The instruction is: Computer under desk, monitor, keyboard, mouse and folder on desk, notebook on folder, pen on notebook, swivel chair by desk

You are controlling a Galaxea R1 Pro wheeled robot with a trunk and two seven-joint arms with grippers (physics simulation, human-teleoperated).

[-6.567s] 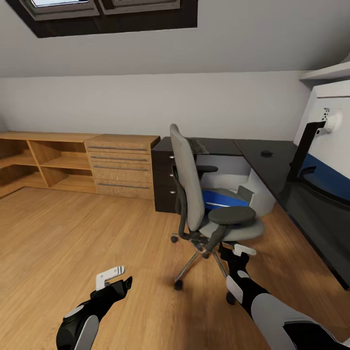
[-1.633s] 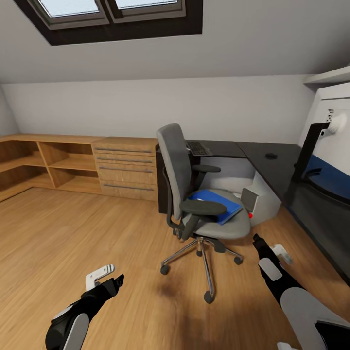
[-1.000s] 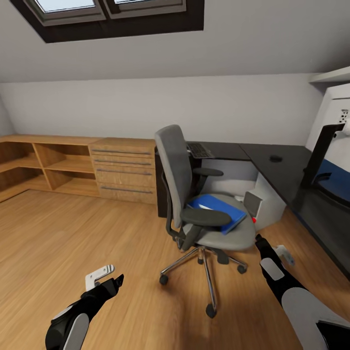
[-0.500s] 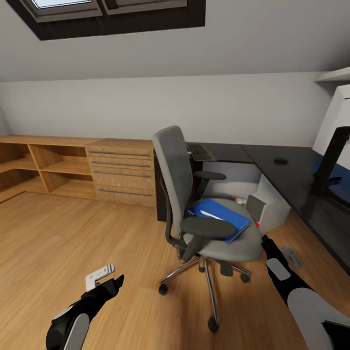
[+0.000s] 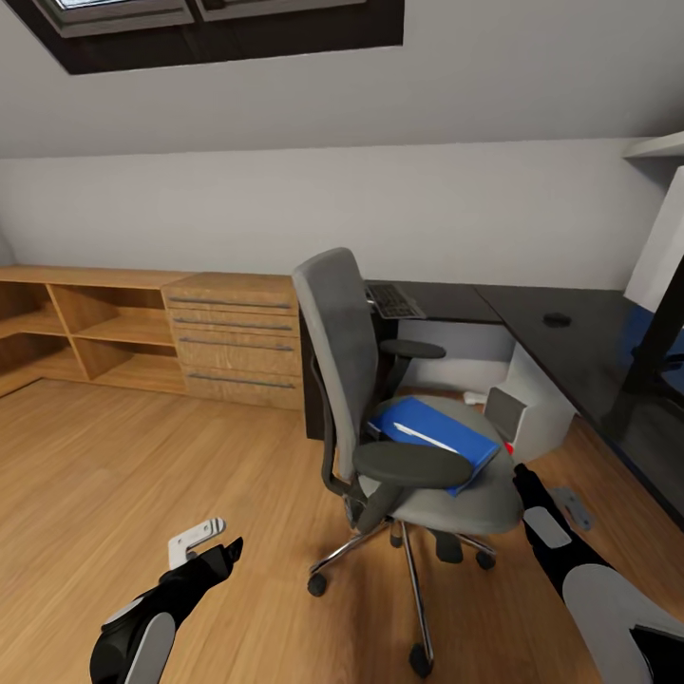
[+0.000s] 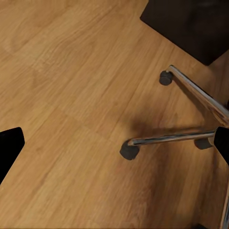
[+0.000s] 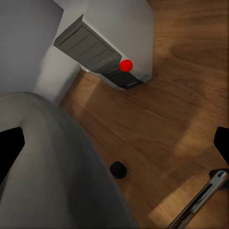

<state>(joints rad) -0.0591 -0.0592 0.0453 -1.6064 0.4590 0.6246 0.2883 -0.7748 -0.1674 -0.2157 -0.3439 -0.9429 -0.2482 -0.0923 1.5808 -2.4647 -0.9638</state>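
The grey swivel chair (image 5: 342,342) stands on the wood floor in front of the black desk (image 5: 446,299), its back toward the left. On its seat lies the blue folder (image 5: 432,432). The keyboard (image 5: 394,301) and the small mouse (image 5: 557,320) lie on the desk. The computer (image 5: 527,413) (image 7: 105,43) stands under the desk. My right gripper (image 5: 543,487) (image 7: 114,143) is open, low beside the seat's right edge (image 7: 47,167). My left gripper (image 5: 211,543) (image 6: 114,143) is open over bare floor, left of the chair's chrome base (image 6: 176,138). Monitor, notebook and pen are out of view.
A light wooden cabinet (image 5: 228,337) with drawers and open shelves runs along the left wall. A black upright arm (image 5: 655,351) rises from the desk at the right edge. Chair casters (image 6: 129,151) (image 7: 118,169) sit near both grippers. Open floor spreads to the left.
The camera has closed in, so the chair looks larger. Since the oldest frame the chair has turned and the folder on its seat faces me. The right gripper stays beside the seat; the left arm is still.
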